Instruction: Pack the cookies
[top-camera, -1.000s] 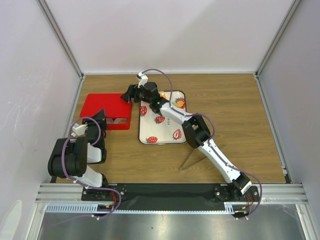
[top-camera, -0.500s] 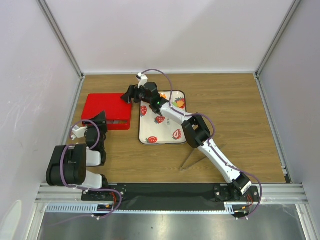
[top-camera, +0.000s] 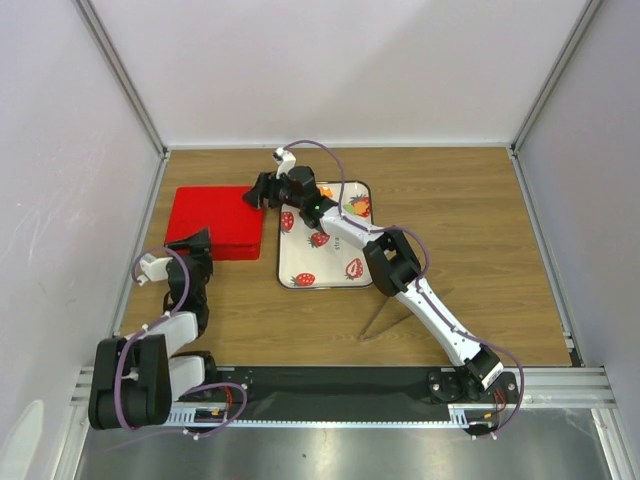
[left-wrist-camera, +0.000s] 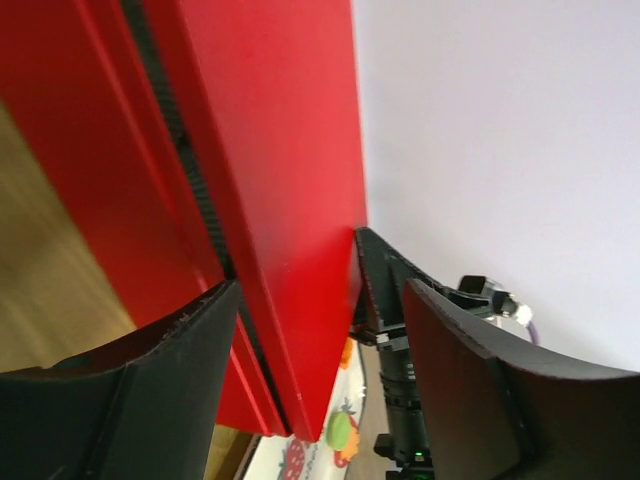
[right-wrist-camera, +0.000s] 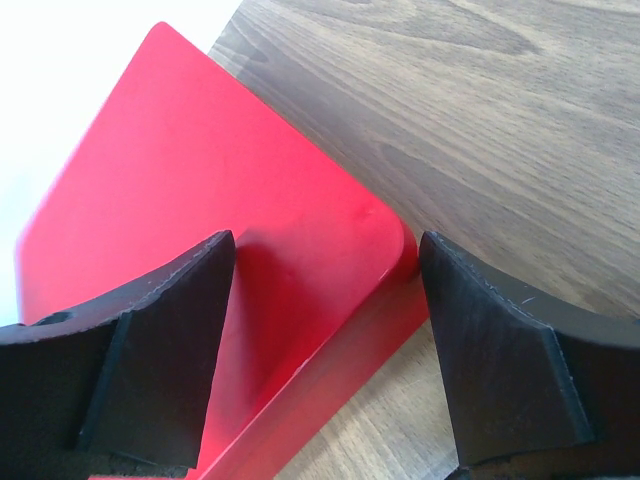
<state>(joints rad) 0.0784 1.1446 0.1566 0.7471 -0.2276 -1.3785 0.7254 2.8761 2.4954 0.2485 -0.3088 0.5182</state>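
Note:
The red box lies on the table with its lid down; the left wrist view shows a dark slit between the lid and the base. My left gripper is open at the box's near left corner, and the lid's edge runs between its jaws. My right gripper is closed on the far right corner, with the lid's rounded corner between its jaws. A few cookies lie on the far corner of the strawberry tray; one is green.
The tray sits just right of the red box, and my right arm stretches across it from the near right. White walls with metal posts enclose the table on three sides. Bare wood lies to the right of the tray.
My left arm has drawn back toward the near edge and its jaws have widened. The grey cups seen at the box's front edge are now covered by red lid. The right arm has held still.

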